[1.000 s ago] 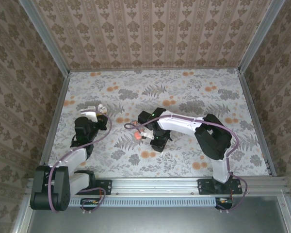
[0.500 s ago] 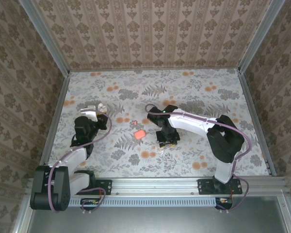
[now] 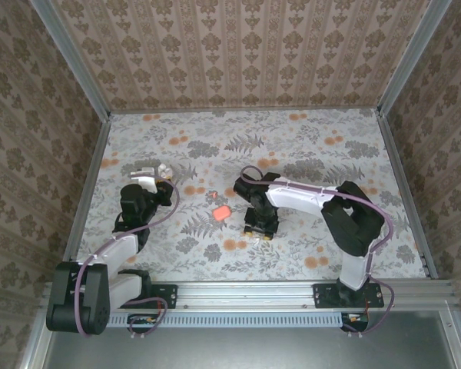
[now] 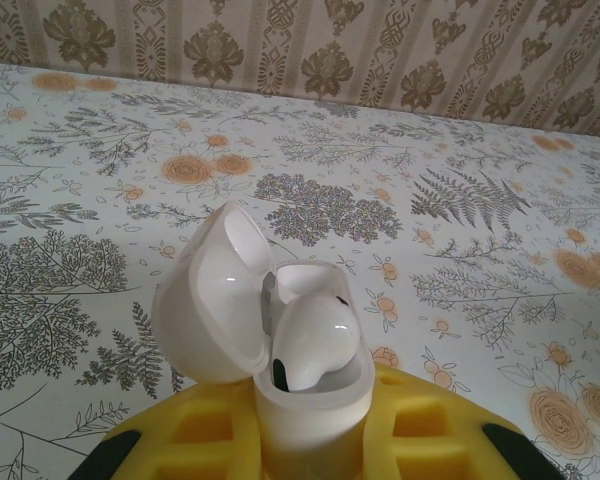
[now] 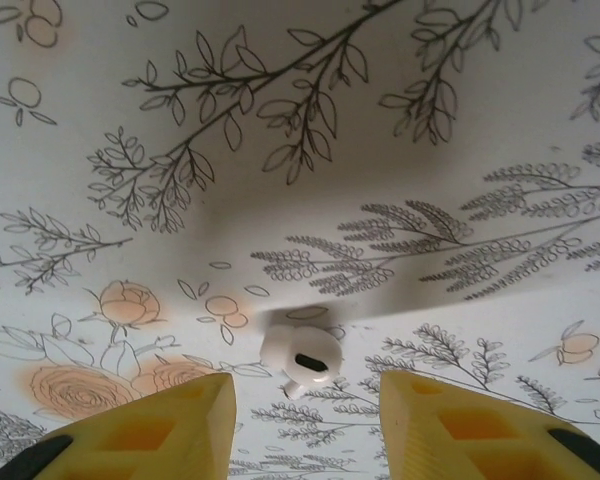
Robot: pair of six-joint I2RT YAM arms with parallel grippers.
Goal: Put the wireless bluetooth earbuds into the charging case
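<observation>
My left gripper [image 4: 310, 452] is shut on a white charging case [image 4: 315, 405] that stands upright between its yellow fingers, lid [image 4: 212, 300] swung open to the left. One white earbud [image 4: 315, 335] sits in the case. In the top view the left gripper [image 3: 160, 171] is at the left of the floor. A second white earbud [image 5: 300, 352] lies on the patterned floor, just ahead of the gap of my right gripper [image 5: 306, 392]. Its yellow fingers stand apart on either side and touch nothing. The right gripper [image 3: 259, 229] points down near the middle.
A small coral-red object [image 3: 222, 211] lies on the floor left of the right gripper, and a tiny red speck [image 3: 202, 192] lies beyond it. Patterned walls close the floor in on three sides. An aluminium rail [image 3: 246, 288] runs along the near edge.
The right arm has turned its gripper at the wrist, while the fingers have stayed at nearly the same spot. The coral object stays on the floor. The left arm has not moved.
</observation>
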